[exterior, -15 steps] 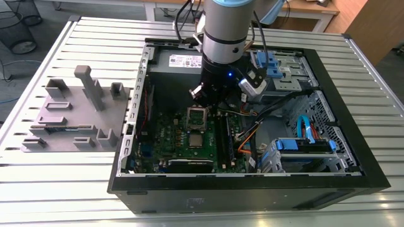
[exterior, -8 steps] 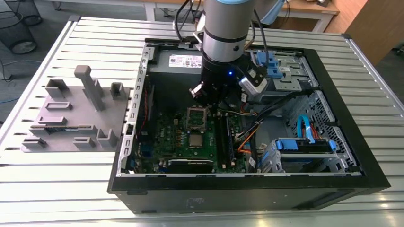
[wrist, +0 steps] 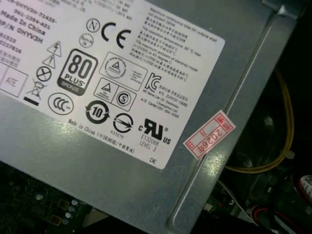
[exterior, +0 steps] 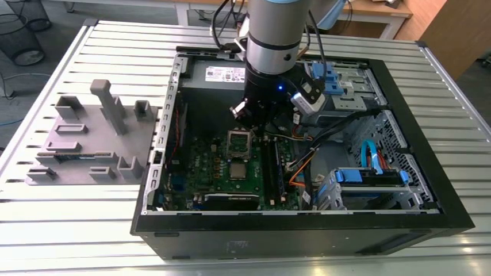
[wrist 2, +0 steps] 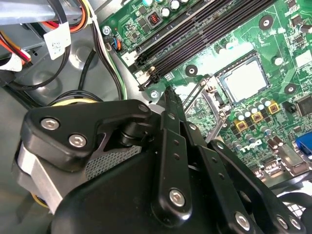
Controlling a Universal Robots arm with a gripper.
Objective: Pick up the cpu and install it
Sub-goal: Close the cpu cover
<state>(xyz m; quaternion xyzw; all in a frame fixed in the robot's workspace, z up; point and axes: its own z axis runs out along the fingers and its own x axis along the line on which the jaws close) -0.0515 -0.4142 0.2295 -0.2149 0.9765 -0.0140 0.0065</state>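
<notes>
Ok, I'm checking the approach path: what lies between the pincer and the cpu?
In the second wrist view, the metal socket bracket lies between the pincer and the cpu, on the green motherboard.

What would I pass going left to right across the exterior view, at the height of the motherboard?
grey fixture block → case's left wall → cpu → blue drive bracket → case's right wall
</notes>
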